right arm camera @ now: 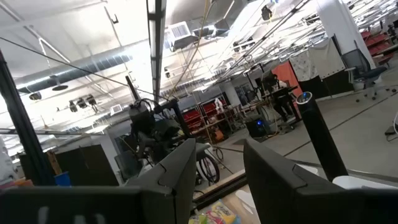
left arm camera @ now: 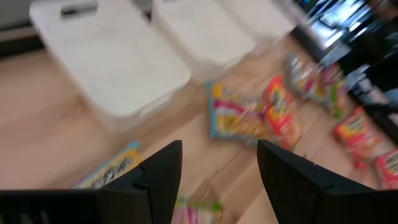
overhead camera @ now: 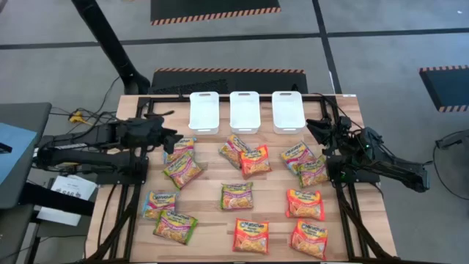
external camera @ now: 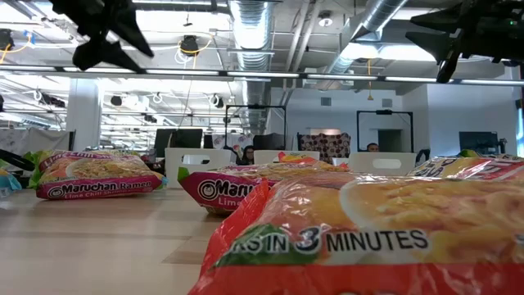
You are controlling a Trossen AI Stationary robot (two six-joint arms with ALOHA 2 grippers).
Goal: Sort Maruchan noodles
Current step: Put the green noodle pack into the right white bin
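Wood-topped counter (overhead camera: 212, 183) seen from above, with three white rectangular trays (overhead camera: 245, 111) in a row along its far edge, all three holding nothing. Scattered across the boards nearer the camera lie the Maruchan noodles (overhead camera: 237, 196), about a dozen small, flat, square, glossy packets. Some are orange-red, mostly toward the right and near edge; others are green-yellow; a few on the left are pale yellow-blue with pink. Several overlap in pairs, the rest lie singly and apart. From counter height one green-pink packet reads "Lime Chili". The left tool (overhead camera: 173, 138) hangs above the counter's left side, near the leftmost tray, fingers spread and holding nothing. The right tool (overhead camera: 314, 127) hangs above the right side beside the rightmost tray, fingers parted, also holding nothing.
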